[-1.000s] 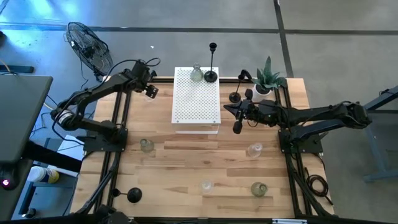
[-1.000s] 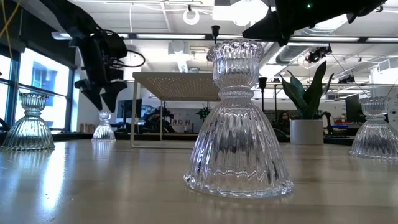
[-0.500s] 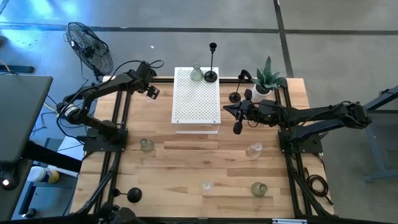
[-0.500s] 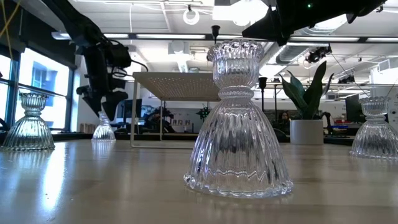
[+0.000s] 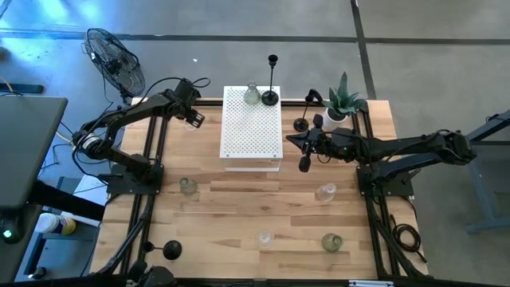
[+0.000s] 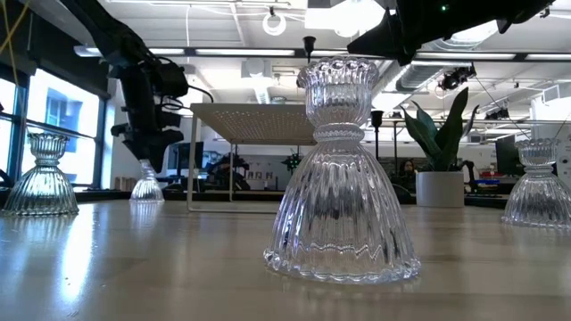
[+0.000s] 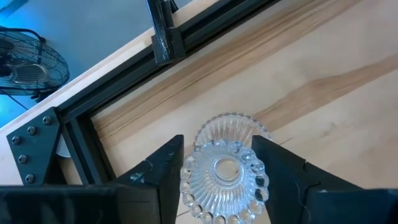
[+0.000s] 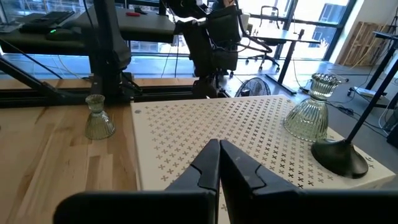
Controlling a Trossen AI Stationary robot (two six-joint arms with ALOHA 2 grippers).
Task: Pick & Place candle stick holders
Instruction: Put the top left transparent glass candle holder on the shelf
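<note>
A clear glass candle stick holder (image 7: 225, 177) stands on its flared base at the table's far left corner. My left gripper (image 5: 192, 118) comes down over it and is part open around its upper cup. My right gripper (image 8: 219, 163) hangs shut and empty, level, beside the right edge of the white perforated box (image 5: 251, 131). On that box stand a greenish glass holder (image 5: 252, 96) and a tall black holder (image 5: 271, 97). More glass holders (image 5: 188, 186) (image 5: 325, 191) (image 5: 264, 237) stand on the wood. A black holder (image 5: 171, 249) stands near left. My left gripper pinches the holder's beaded upper cup (image 7: 193, 180) between its two fingers, one on each side of the rim. The fingers slant down onto it from above. The holder stands upright, its base (image 6: 147, 190) on the table.
A spiky green plant in a white pot (image 5: 344, 102) stands at the far right, with a short black holder (image 5: 300, 123) beside it. A greenish glass holder (image 5: 332, 242) stands near right. Black frame rails (image 7: 163, 28) run along the table's far left edge, close to the held holder.
My left gripper has sunk a little over the clear holder at the far left corner, and its fingers have closed in on the holder's cup. The holder has kept its place on the table.
</note>
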